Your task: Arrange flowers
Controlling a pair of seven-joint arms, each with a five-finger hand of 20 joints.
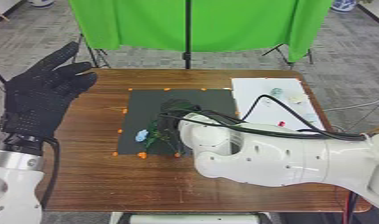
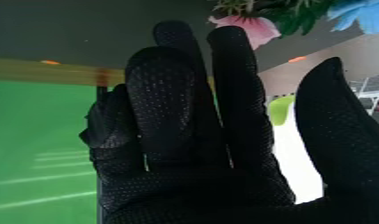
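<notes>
My left hand [image 1: 43, 92] is raised over the table's left edge, its fingers loosely spread and holding nothing. Above the black mat [image 1: 150, 100], my right hand [image 1: 176, 108] is partly covered by its own cables. Just on its left side lies a blue flower [image 1: 142, 135] with green stems [image 1: 154, 141] on the mat. In the right wrist view my right hand [image 2: 203, 165] is open, some fingers bent and thumb apart. Beyond its fingertips are a pink flower [image 2: 249, 29], green leaves [image 2: 295, 17] and a blue flower [image 2: 363, 14]; whether the fingers touch the pink one I cannot tell.
A white sheet [image 1: 256, 90] lies at the table's back right, with small pale flowers [image 1: 276, 92] and a red piece [image 1: 281, 123] on it. Orange markers [image 1: 142, 155] edge the mat. Behind the brown table [image 1: 114, 185] hangs a green cloth [image 1: 150, 25] on a stand.
</notes>
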